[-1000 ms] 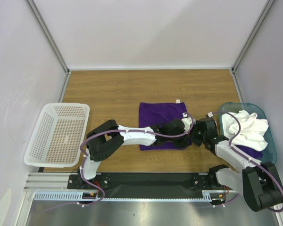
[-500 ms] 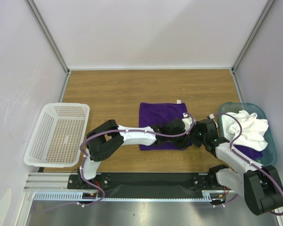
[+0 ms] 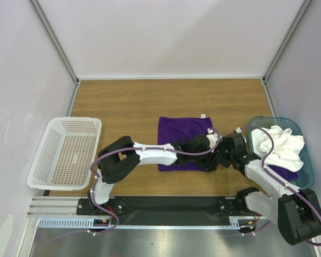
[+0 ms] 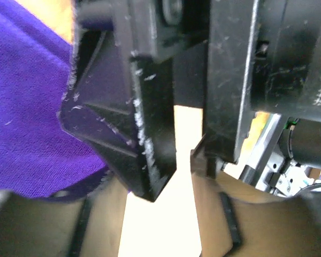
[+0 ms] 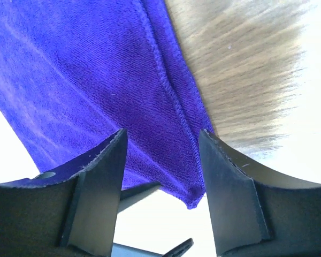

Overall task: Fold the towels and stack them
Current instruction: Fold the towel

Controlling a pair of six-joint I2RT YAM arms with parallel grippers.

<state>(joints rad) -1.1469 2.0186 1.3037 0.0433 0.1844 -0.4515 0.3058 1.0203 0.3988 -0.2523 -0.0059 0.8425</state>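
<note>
A folded deep-purple towel (image 3: 183,140) with a small white tag lies flat in the middle of the table. Both grippers meet at its near right corner. My left gripper (image 3: 210,161) (image 4: 179,176) hovers just off the towel's edge (image 4: 27,123), its jaws parted by a narrow gap with only bright table between them. My right gripper (image 3: 223,155) (image 5: 163,176) stands open, and the towel's corner (image 5: 188,198) lies between its fingers without being pinched. A large white towel (image 3: 281,144) is bunched in the teal bin on top of another purple towel (image 3: 284,173).
The teal bin (image 3: 307,160) stands at the right edge of the table. A white perforated basket (image 3: 64,152) sits at the left, with nothing in it. Bare wood lies behind the folded towel, up to the white back wall.
My left gripper's jaws have opened from shut at the towel's near right corner. The right gripper has shifted slightly and opened a little wider. The towel lies as before.
</note>
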